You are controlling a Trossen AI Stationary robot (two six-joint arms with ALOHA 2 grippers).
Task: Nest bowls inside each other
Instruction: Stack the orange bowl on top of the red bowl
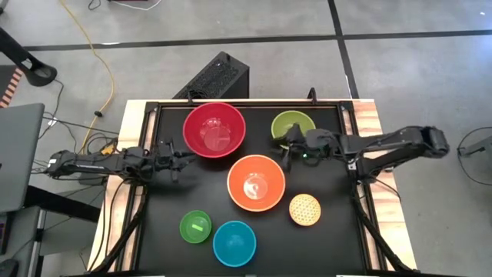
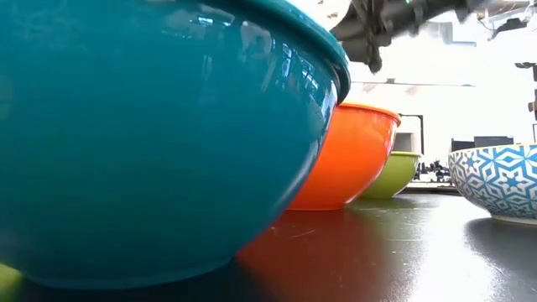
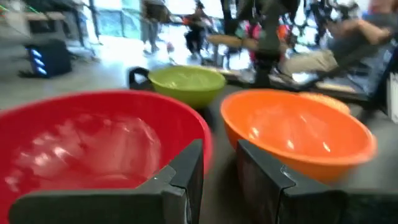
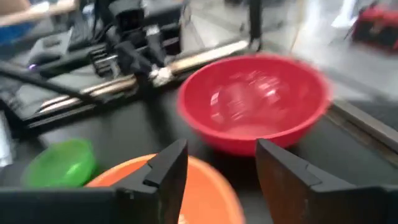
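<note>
Six bowls stand apart on their bases on the black table: red (image 1: 214,129), olive-green (image 1: 293,125), orange (image 1: 256,182), dotted yellow (image 1: 305,208), small bright green (image 1: 195,227) and blue (image 1: 234,243). My right gripper (image 1: 286,154) hangs open in the air between the olive-green and orange bowls. In its wrist view (image 4: 221,149) it points over the orange bowl's rim (image 4: 199,180) toward the red bowl (image 4: 255,109). My left gripper (image 1: 181,160) waits at the table's left, beside the red bowl (image 3: 93,143), its fingers (image 3: 186,180) a little apart with nothing between them.
The table's raised black frame (image 1: 146,108) runs along the edges. A black box (image 1: 215,77) sits on the floor behind the far edge. People and furniture show in the room beyond the table. Bare table lies between the red bowl and the bright green bowl.
</note>
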